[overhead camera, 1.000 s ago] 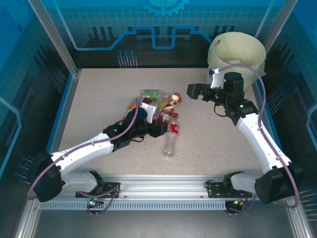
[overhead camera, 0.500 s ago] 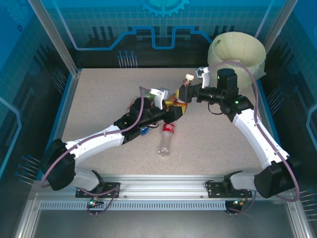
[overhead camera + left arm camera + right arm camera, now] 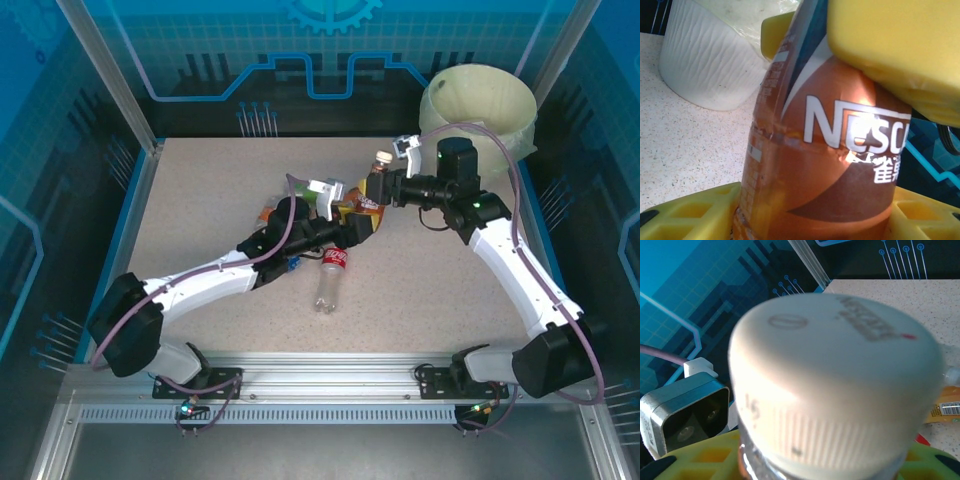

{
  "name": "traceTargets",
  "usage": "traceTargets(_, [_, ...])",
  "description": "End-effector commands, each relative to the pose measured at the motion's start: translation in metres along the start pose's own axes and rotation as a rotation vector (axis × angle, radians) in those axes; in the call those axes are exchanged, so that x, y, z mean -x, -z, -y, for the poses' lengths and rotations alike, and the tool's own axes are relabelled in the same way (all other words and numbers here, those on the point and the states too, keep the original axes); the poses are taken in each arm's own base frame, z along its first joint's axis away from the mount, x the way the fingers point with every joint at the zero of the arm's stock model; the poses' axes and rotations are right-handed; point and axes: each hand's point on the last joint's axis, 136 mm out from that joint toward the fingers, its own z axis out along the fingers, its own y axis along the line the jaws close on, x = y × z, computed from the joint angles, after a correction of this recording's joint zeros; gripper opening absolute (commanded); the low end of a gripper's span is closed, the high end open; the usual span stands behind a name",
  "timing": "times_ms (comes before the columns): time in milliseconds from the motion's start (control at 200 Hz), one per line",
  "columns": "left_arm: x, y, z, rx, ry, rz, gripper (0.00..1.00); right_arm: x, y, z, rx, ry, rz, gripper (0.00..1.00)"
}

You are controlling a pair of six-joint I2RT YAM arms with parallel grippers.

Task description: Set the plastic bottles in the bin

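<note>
A brown-labelled plastic bottle (image 3: 374, 183) with a white cap stands tilted above the table's middle, gripped at both ends. My left gripper (image 3: 354, 214) has its yellow fingers against both sides of the bottle's lower body (image 3: 825, 150). My right gripper (image 3: 382, 186) is shut just under the white cap (image 3: 840, 380). One of its fingers (image 3: 890, 45) shows in the left wrist view. A clear bottle with a red label (image 3: 328, 275) lies on the table. More bottles (image 3: 298, 188) lie in a heap under the left arm. The bin (image 3: 480, 105) stands at the far right corner.
The bin's ribbed white wall (image 3: 705, 65) is close behind the held bottle. A small blue piece (image 3: 290, 265) lies under the left forearm. Blue walls and metal posts (image 3: 105, 75) close in the speckled table (image 3: 200, 200).
My right gripper swung in from the right and shut under the brown bottle's cap. My left arm lifted that bottle out of the heap toward it. The clear bottle rolled slightly left.
</note>
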Motion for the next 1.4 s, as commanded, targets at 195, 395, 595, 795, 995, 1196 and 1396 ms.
traceTargets(195, [0.021,-0.001,-0.012,-0.009,0.106,0.027,0.88,0.017,0.005,0.011,-0.124,0.046,0.048,0.38])
traceTargets(395, [0.030,0.015,-0.033,-0.037,0.203,0.069,0.96,0.031,0.015,0.038,-0.284,0.045,0.091,0.35])
traceTargets(595, [0.026,0.035,-0.051,0.049,0.185,0.077,0.99,0.060,0.042,0.055,-0.438,0.117,0.152,0.34])
traceTargets(795, [0.022,0.059,-0.068,0.199,0.131,0.084,0.99,0.101,0.089,0.078,-0.633,0.188,0.214,0.34])
traceTargets(995, [0.020,0.079,-0.081,0.292,0.122,0.127,0.99,0.145,0.134,0.108,-0.792,0.175,0.322,0.33])
traceTargets(1196, [0.017,0.089,-0.090,0.336,0.132,0.144,0.99,0.180,0.168,0.140,-0.980,0.172,0.410,0.34])
traceTargets(1396, [0.009,0.095,-0.097,0.373,0.143,0.133,0.99,0.207,0.190,0.182,-1.140,0.140,0.538,0.36])
